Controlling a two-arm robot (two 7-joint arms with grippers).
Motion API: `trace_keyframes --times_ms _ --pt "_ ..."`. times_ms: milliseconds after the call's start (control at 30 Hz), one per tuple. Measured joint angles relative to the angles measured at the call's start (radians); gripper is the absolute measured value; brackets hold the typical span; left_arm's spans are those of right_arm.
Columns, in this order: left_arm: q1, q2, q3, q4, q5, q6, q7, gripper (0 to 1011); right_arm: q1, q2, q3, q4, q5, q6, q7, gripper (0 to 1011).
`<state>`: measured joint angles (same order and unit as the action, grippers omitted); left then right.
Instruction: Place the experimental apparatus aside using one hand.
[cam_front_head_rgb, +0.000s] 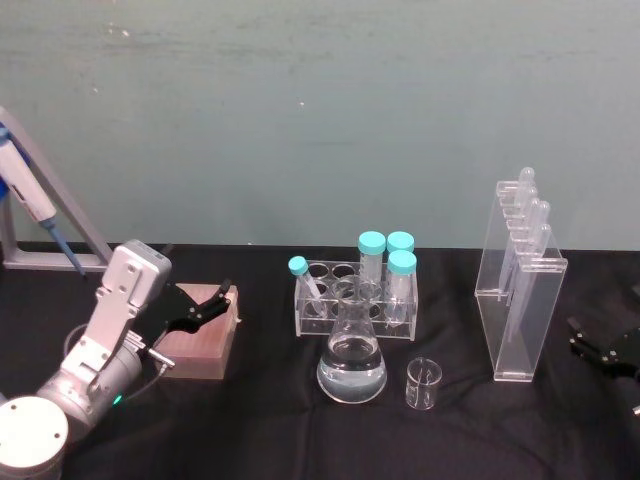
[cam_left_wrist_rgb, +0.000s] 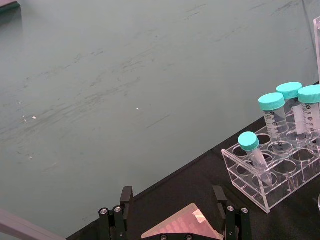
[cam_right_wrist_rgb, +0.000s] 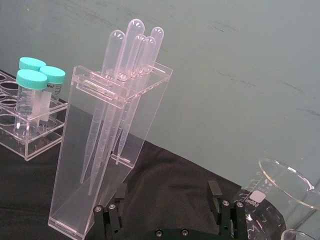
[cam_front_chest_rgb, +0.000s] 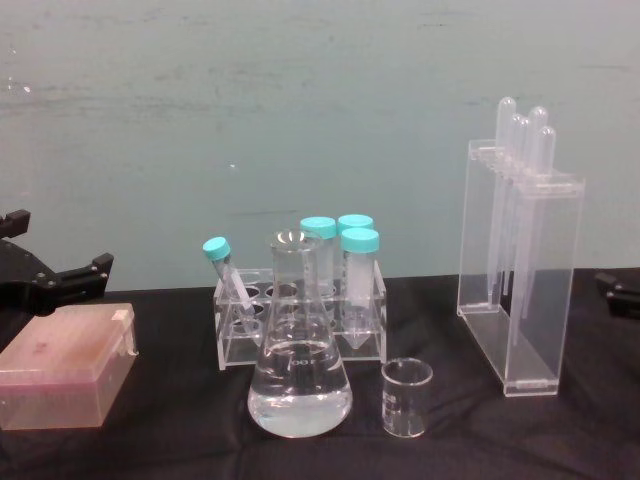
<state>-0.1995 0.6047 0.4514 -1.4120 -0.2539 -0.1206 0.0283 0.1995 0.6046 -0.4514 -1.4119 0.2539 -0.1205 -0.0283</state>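
The acrylic stand (cam_front_head_rgb: 520, 310) is standing upright towards the right edge of the desk (cam_front_head_rgb: 270, 430), its long axis vertical and its pipettes (cam_right_wrist_rgb: 125, 55) hanging bulb-up from the slotted top. The conical flask (cam_front_head_rgb: 352, 365), part-filled with clear liquid, and the small beaker (cam_front_head_rgb: 423, 385) are sitting side by side but apart near the middle of the front edge. A clear tube rack (cam_front_head_rgb: 345, 300) is placed just behind the flask.

The right end effector (cam_right_wrist_rgb: 167, 190) is being held low near the right edge, just beside the stand. Its two fingers are being held wide apart and nothing is being gripped. From it, the stand is lying directly ahead and towards the desk's middle, with the beaker and flask farther along the same way.

The left end effector (cam_left_wrist_rgb: 172, 196) is being held, open and empty, just above a pink box (cam_front_chest_rgb: 65, 365) near the left edge, well apart from the labware.

The right arm is judged the nearer one to the stand. A sideways grasp across the narrow upright body is likely being called for, made low enough that the tall stand is not being tipped.
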Motion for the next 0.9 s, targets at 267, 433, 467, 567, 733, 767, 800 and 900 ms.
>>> trace_keyframes --times_ms 267,433,467,567,733,767,800,900 --pt "0.0 0.0 0.0 0.0 0.0 0.0 0.0 1000 0.0 0.0 0.0 0.0 0.0 0.0 0.0 1000" --pt "0.0 0.0 0.0 0.0 0.0 0.0 0.0 1000 0.0 0.0 0.0 0.0 0.0 0.0 0.0 1000" --pt "0.0 0.0 0.0 0.0 0.0 0.0 0.0 1000 0.0 0.0 0.0 0.0 0.0 0.0 0.0 1000" --pt "0.0 0.0 0.0 0.0 0.0 0.0 0.0 1000 0.0 0.0 0.0 0.0 0.0 0.0 0.0 1000" --pt "0.0 0.0 0.0 0.0 0.0 0.0 0.0 1000 0.0 0.0 0.0 0.0 0.0 0.0 0.0 1000" --pt "0.0 0.0 0.0 0.0 0.0 0.0 0.0 1000 0.0 0.0 0.0 0.0 0.0 0.0 0.0 1000" --pt "0.0 0.0 0.0 0.0 0.0 0.0 0.0 1000 0.0 0.0 0.0 0.0 0.0 0.0 0.0 1000" --pt "0.0 0.0 0.0 0.0 0.0 0.0 0.0 1000 0.0 0.0 0.0 0.0 0.0 0.0 0.0 1000"
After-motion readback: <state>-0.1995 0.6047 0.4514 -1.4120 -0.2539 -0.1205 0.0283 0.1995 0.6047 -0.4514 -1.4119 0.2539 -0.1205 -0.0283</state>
